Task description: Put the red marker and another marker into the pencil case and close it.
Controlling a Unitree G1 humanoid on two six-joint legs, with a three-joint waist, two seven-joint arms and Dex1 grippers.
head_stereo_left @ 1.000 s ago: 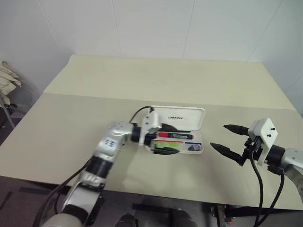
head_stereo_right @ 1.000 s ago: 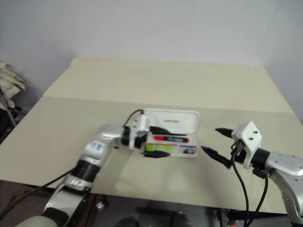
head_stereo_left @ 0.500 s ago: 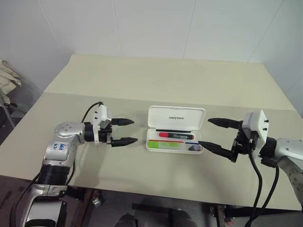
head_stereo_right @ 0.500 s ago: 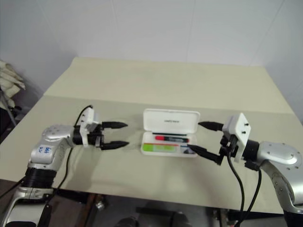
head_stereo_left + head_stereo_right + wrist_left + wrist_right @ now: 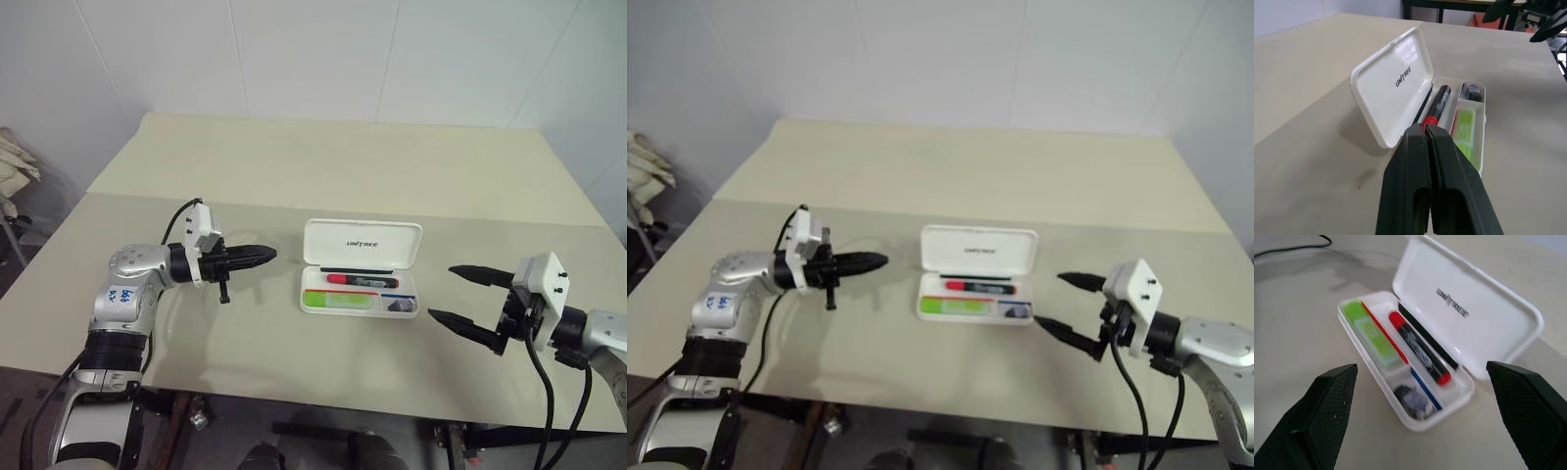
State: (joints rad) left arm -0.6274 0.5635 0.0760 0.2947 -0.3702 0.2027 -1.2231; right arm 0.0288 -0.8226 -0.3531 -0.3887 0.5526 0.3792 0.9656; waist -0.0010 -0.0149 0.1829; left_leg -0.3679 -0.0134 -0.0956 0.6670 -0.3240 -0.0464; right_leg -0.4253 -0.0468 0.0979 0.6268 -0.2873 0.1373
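my left gripper [image 5: 263, 254]: jaws together, empty | my right gripper [image 5: 464, 295]: jaws apart, empty | pencil case [image 5: 361, 241]: lid open; red marker [image 5: 361, 280] and green marker [image 5: 334, 300] inside

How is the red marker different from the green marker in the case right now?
The red marker is slim, with a black barrel and red ends; the green marker is chunkier and lime green all over. The red marker is longer, the green marker shorter. The red marker lies in the compartment beside the raised lid, the green marker in the compartment on the far side from it. Both lie flat inside the open pencil case, lengthwise along it.
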